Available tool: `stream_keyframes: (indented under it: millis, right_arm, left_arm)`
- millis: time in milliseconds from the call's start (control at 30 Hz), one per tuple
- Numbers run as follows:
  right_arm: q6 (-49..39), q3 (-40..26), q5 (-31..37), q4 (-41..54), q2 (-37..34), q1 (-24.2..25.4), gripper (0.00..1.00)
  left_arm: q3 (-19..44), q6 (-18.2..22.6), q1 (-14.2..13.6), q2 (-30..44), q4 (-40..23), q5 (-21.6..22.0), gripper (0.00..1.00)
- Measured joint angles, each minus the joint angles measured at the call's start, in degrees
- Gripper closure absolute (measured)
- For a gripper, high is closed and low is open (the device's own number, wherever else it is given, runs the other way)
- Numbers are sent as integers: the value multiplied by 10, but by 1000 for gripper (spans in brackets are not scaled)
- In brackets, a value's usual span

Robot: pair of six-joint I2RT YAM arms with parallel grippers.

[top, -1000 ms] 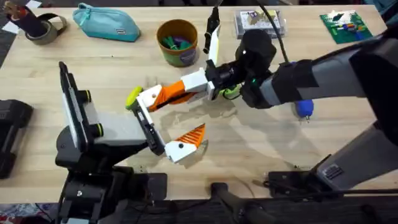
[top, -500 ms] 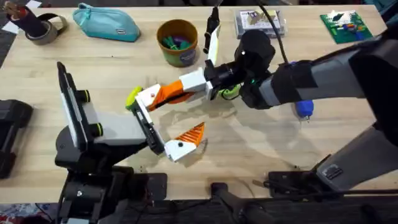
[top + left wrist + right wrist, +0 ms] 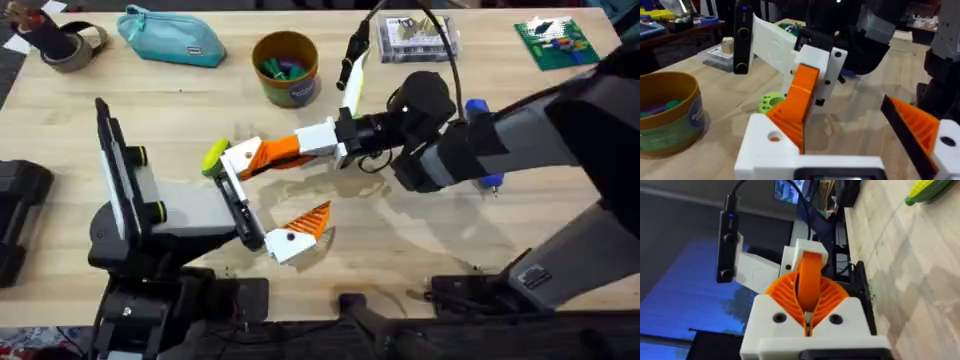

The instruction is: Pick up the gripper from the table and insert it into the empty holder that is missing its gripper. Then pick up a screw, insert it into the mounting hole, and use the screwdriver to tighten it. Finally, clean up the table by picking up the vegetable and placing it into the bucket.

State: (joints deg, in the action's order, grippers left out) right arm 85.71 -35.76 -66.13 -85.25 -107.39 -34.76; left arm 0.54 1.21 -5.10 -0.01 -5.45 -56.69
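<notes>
My right gripper (image 3: 332, 140) is shut on the gripper (image 3: 278, 150), an orange finger, holding it level above the table. The finger's far end touches the white holder (image 3: 238, 160) on my left gripper (image 3: 280, 192), which stands open. Its other jaw carries a ribbed orange wedge (image 3: 310, 216). In the left wrist view the finger (image 3: 801, 97) runs from the holder (image 3: 771, 147) up into the right gripper (image 3: 822, 65). The right wrist view shows the finger (image 3: 809, 282) end-on between ribbed pads (image 3: 832, 297). A yellow-green vegetable (image 3: 213, 156) lies beside the holder. The ochre bucket (image 3: 285, 68) stands behind. The blue screwdriver (image 3: 474, 107) is partly hidden under the right arm.
A teal pouch (image 3: 170, 38) and a tape roll (image 3: 65, 45) lie at the back left. A clear box (image 3: 418, 35) and a green board (image 3: 555, 42) sit at the back right. A green round piece with holes (image 3: 771, 102) lies under the finger.
The right arm has swung a little to the right, uncovering the screwdriver's upper end. The orange finger has stayed at the holder and lies flatter. The left arm has not moved.
</notes>
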Motion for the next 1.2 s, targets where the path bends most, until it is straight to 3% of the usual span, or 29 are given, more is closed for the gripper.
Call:
stream_keyframes:
  millis: [1200]
  right_arm:
    - [52, -9, 16, 32, 0, -3, 977]
  left_arm:
    - [0, -17, 0, 0, 0, 8, 14]
